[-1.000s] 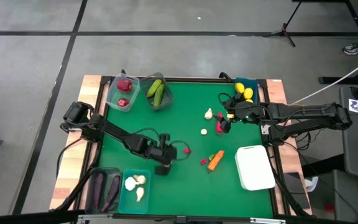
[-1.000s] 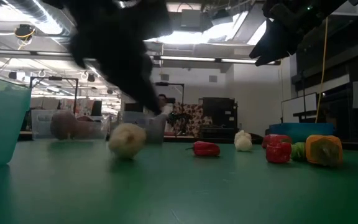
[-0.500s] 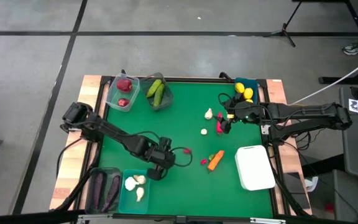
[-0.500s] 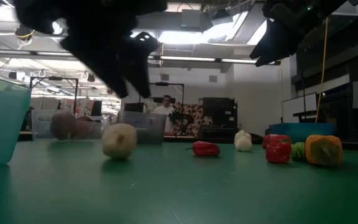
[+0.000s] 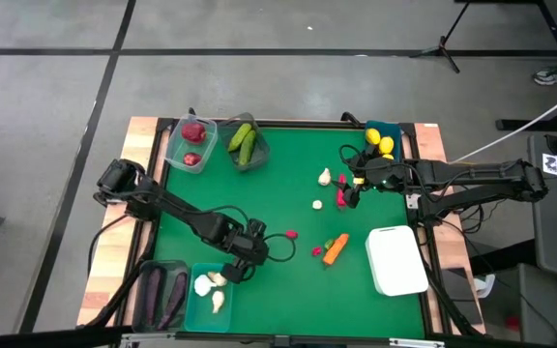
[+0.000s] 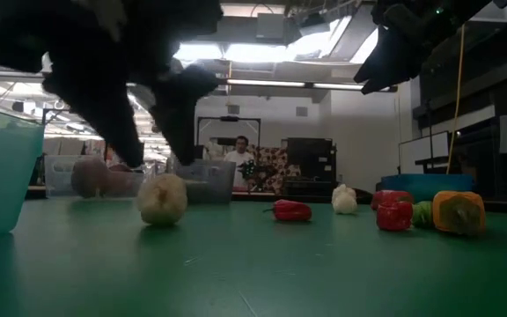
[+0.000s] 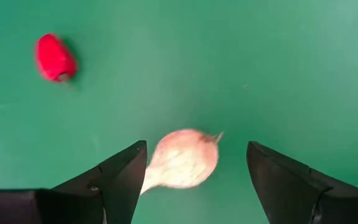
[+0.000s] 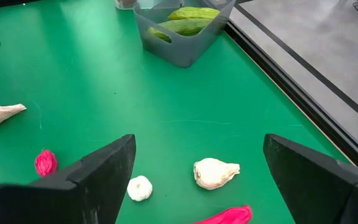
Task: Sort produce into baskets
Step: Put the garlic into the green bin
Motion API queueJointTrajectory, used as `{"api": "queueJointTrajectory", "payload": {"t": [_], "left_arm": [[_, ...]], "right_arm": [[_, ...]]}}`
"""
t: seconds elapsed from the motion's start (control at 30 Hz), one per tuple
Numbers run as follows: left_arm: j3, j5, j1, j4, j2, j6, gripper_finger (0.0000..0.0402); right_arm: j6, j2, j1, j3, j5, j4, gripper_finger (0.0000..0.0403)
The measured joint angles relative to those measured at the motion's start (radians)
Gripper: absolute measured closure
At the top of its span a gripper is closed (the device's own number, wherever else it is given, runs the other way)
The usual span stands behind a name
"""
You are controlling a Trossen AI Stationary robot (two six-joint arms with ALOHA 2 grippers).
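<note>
Since a second ago, your left gripper (image 5: pixel 228 274) has swung back from mid-table toward the teal tub (image 5: pixel 208 311), with a garlic bulb (image 7: pixel 180 159) loose between its partly open fingers.

That garlic bulb lies on the green mat just beside the teal tub's corner; in the low view it rests on the table, so you are not holding it. Three garlic bulbs already lie in the teal tub, eggplants (image 5: pixel 161 292) fill the grey tub beside it, cucumbers (image 5: pixel 244 141) and red fruits (image 5: pixel 193 132) sit in the far tubs, and lemons (image 5: pixel 380 142) in the blue one. Left on the mat: two more garlic bulbs (image 5: pixel 324 177), a small red piece (image 5: pixel 290 234), red peppers (image 5: pixel 341 197) and the carrot (image 5: pixel 335 250). Your white tray (image 5: pixel 395 259) looks unused. Your right gripper (image 5: pixel 352 182) waits open above the far garlic and peppers, holding nothing. By my reckoning you are past halfway.
</note>
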Motion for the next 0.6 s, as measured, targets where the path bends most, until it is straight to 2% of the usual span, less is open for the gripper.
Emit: {"api": "queueJointTrajectory", "payload": {"t": [0.1, 0.33, 0.43, 0.6], "left_arm": [[-0.065, 0.011, 0.0, 0.105, 0.0, 0.026, 0.0129], [-0.15, -0.01, 0.023, 0.22, 0.001, 0.044, 0.0129], [-0.189, 0.02, 0.042, 0.326, 0.0, 0.047, 0.0129], [-0.211, 0.054, 0.076, 0.342, 0.0, 0.015, 0.0142]], "right_arm": [[0.0, 0.0, 0.0, 0.0, 0.0, 0.0, 0.0052], [0.0, 0.0, 0.0, 0.0, 0.002, 0.0, 0.0052], [0.003, 0.0, 0.0, 0.0, 0.002, 0.001, 0.0052], [0.019, 0.0, 0.0, 0.0, 0.002, 0.0, 0.0052]]}}
